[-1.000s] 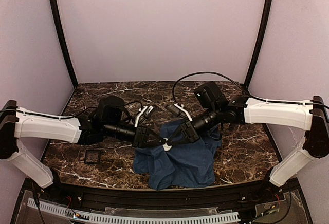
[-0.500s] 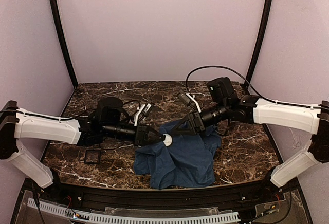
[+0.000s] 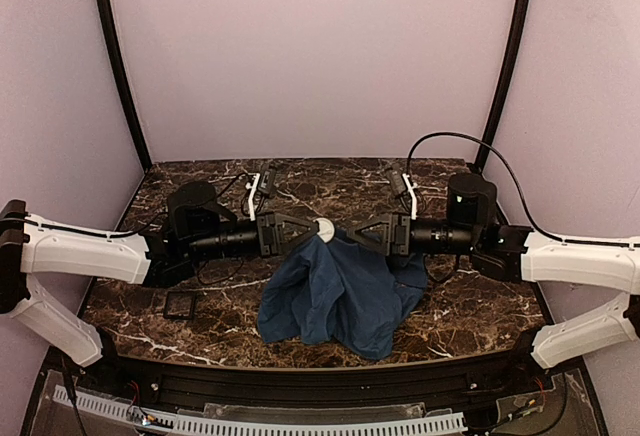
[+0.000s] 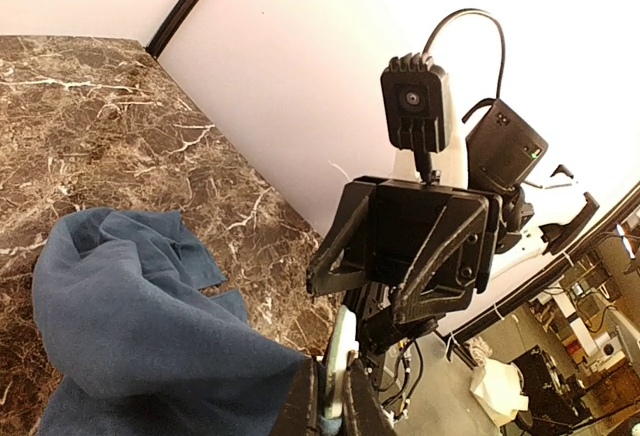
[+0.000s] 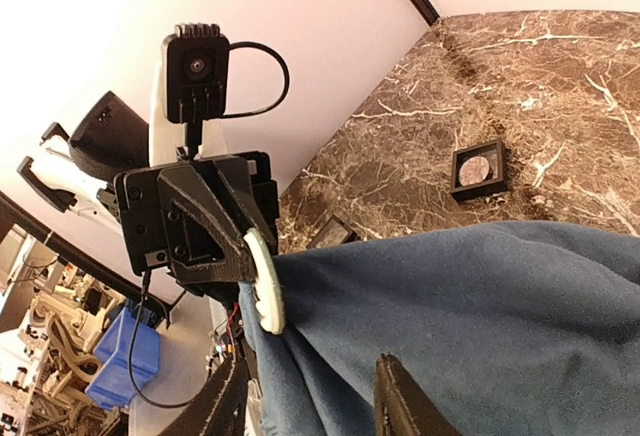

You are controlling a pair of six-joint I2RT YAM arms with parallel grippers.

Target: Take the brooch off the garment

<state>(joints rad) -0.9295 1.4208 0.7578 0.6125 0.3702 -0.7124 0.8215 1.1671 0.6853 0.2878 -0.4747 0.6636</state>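
Two fingers [image 4: 300, 408] of left gripper [image 3: 317, 228] clamp brooch [image 3: 324, 227] (garment [image 3: 335, 291] hanging).

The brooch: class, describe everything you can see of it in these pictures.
The brooch is a small, pale whitish disc, round from above, thin edge-on from the right wrist; it looks hard and smooth. The left gripper holds it in its jaws, raised above the table. Its face touches the top edge of the blue garment, which hangs below it. Its fastening is hidden.
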